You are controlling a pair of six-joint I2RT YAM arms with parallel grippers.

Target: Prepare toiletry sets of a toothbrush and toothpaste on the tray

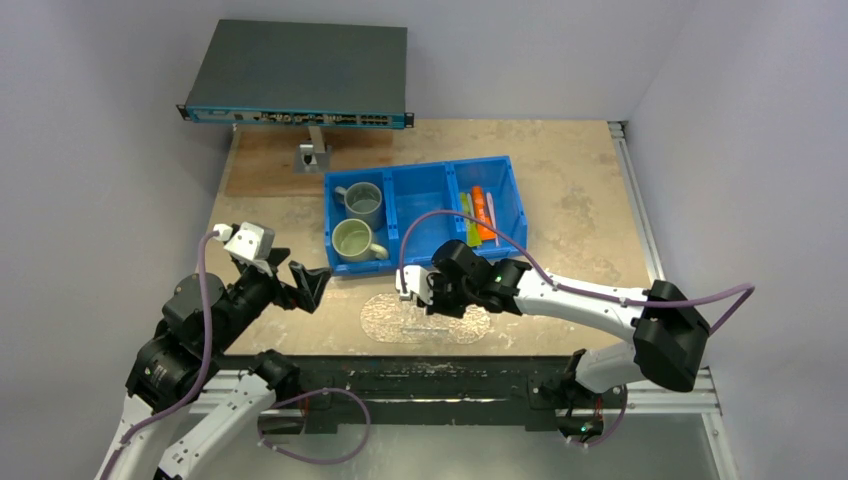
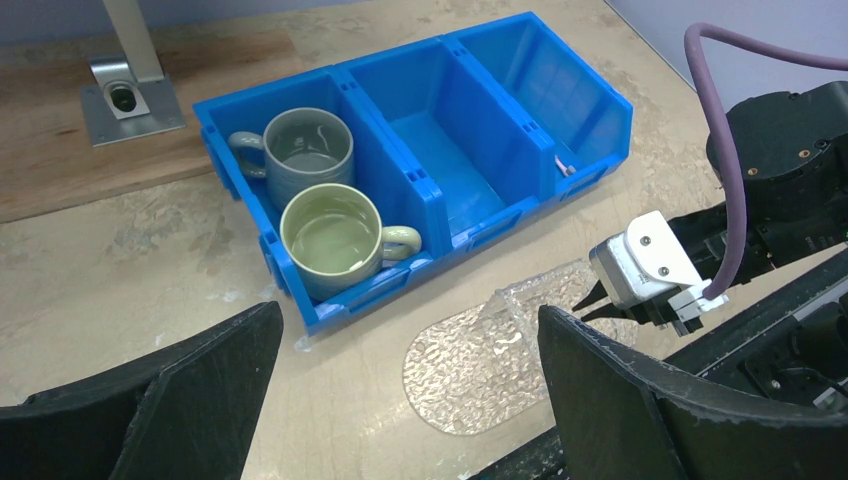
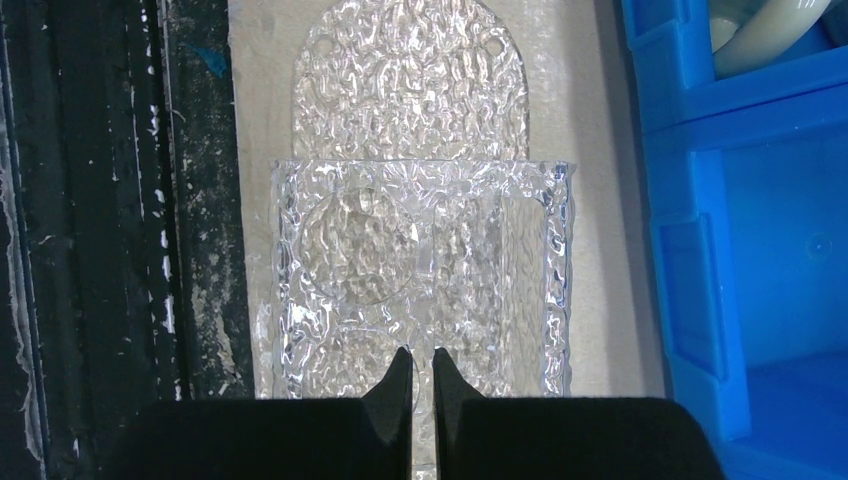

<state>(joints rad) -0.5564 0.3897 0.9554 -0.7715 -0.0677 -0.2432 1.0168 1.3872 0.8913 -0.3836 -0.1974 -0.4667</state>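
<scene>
The tray is a flat clear pebbled oblong lying by the table's near edge. Over its middle stands a clear pebbled box-like piece with a round hole. My right gripper is shut on this piece's thin middle divider. An orange tube, a green tube and a pale toothbrush lie in the right compartment of the blue bin. My left gripper hangs wide open left of the tray, holding nothing.
A grey mug and a pale-green mug stand in the bin's left compartment; its middle one is bare. A dark network switch sits on a stand at the back, over a wooden board.
</scene>
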